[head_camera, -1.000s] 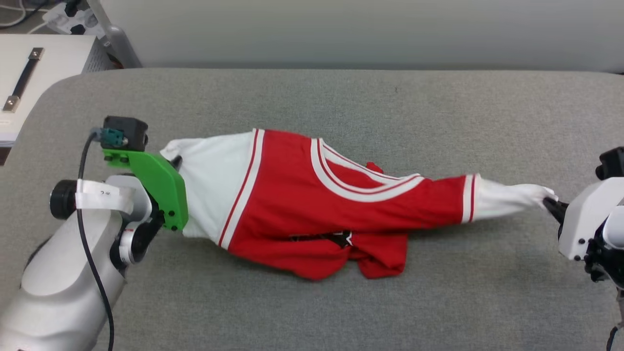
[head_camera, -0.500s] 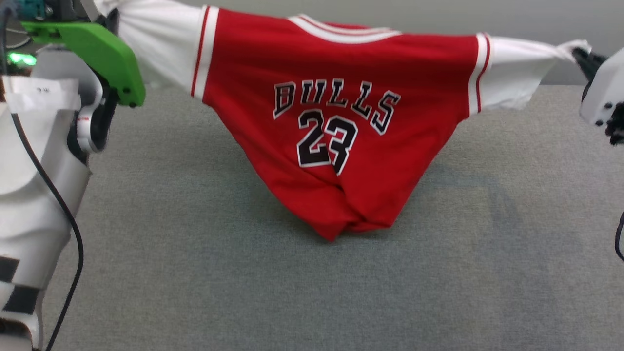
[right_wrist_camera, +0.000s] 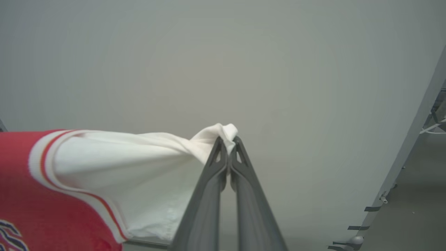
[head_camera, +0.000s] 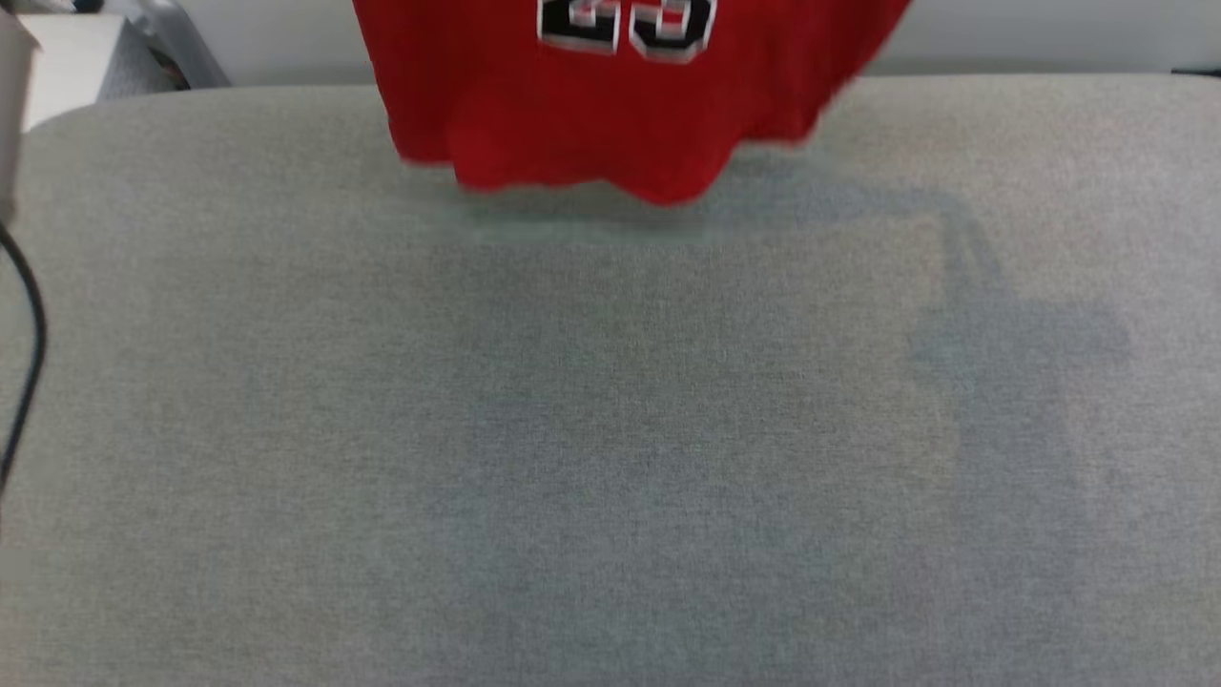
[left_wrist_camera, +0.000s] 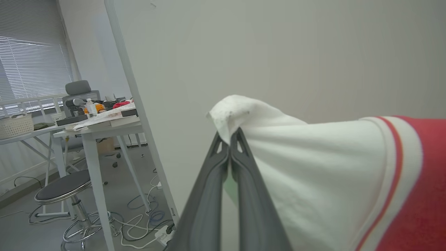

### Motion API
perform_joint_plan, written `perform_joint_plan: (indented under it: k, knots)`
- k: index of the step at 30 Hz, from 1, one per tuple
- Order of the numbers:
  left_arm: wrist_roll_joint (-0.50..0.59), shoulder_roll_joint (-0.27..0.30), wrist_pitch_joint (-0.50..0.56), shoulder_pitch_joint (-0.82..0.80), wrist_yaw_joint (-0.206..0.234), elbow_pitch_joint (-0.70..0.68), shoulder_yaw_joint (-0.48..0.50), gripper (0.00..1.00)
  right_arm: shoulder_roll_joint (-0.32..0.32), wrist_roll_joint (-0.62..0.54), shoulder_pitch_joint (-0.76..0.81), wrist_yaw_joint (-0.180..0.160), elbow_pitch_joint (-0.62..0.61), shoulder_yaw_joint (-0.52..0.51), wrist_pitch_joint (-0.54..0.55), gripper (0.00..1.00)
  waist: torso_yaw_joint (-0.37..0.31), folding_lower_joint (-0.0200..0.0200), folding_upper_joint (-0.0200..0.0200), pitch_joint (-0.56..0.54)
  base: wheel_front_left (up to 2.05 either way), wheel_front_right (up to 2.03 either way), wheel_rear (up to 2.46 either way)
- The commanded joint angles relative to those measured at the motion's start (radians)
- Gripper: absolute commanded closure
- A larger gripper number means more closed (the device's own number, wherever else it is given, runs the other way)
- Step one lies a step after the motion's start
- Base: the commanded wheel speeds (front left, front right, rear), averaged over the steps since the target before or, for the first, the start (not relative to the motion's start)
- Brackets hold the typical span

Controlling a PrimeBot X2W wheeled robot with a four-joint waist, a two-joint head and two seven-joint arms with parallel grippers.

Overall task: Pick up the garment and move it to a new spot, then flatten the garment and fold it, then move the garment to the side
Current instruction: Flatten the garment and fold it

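Garment (head_camera: 610, 105) hangs over grey woven bench (head_camera: 610, 429), top cut off, hem blurred, digits half shown. Left end effector (left_wrist_camera: 229, 136) and right end effector (right_wrist_camera: 228, 139) each clenched on its soft white bunched cloth.

Grey cloth counter (head_camera: 610, 429) before a plain pale wall (right_wrist_camera: 244, 62). To one side: window blinds (left_wrist_camera: 31, 66), a cluttered white desk (left_wrist_camera: 101, 129), a round stool (left_wrist_camera: 59, 186), cables (left_wrist_camera: 137, 204) on the floor (left_wrist_camera: 21, 230).
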Motion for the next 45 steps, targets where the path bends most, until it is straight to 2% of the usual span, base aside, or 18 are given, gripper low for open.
perform_joint_plan:
  k: [1,6,12,21,26,34,40,45]
  knots:
    - [0.011,0.004,-0.022,-0.046,-0.004,0.018,0.007,1.00,0.000,-0.011,-0.048,-0.001,0.020,-0.003,-0.024,1.00,-0.019,-0.0001,0.0000,0.073,0.00,0.00,0.00]
    - [0.027,0.005,-0.080,-0.162,-0.017,0.077,0.014,1.00,-0.003,-0.039,-0.193,-0.001,0.091,0.002,-0.104,1.00,-0.028,-0.0001,0.0000,0.145,0.00,0.00,0.00]
    - [0.008,-0.007,-0.121,-0.228,-0.035,0.132,0.032,1.00,-0.002,-0.041,-0.300,-0.001,0.162,0.029,-0.164,1.00,-0.025,-0.0001,0.0000,0.222,0.00,0.00,0.00]
    - [-0.049,-0.054,-0.156,-0.214,-0.086,0.226,0.053,1.00,0.016,0.010,-0.327,-0.001,0.238,0.131,-0.187,1.00,-0.016,-0.0001,0.0000,0.312,0.00,0.00,0.00]
    - [-0.097,-0.093,-0.165,-0.161,-0.134,0.288,0.070,1.00,0.028,0.084,-0.297,-0.001,0.258,0.203,-0.164,1.00,-0.011,-0.0001,0.0000,0.332,0.00,0.00,0.00]
    - [-0.183,-0.153,-0.164,-0.003,-0.205,0.367,0.098,1.00,0.013,0.253,-0.110,-0.001,0.200,0.341,-0.110,1.00,-0.001,-0.0001,0.0000,0.313,0.00,0.00,0.00]
    - [-0.225,-0.194,-0.187,0.196,-0.236,0.376,0.096,1.00,-0.060,0.395,0.143,-0.001,0.103,0.414,-0.120,1.00,0.018,-0.0001,0.0000,0.255,0.00,0.00,0.00]
    - [-0.243,-0.198,-0.205,0.401,-0.244,0.339,0.089,1.00,-0.123,0.487,0.360,-0.001,0.017,0.431,-0.153,1.00,0.025,-0.0001,0.0000,0.180,0.00,0.00,0.00]
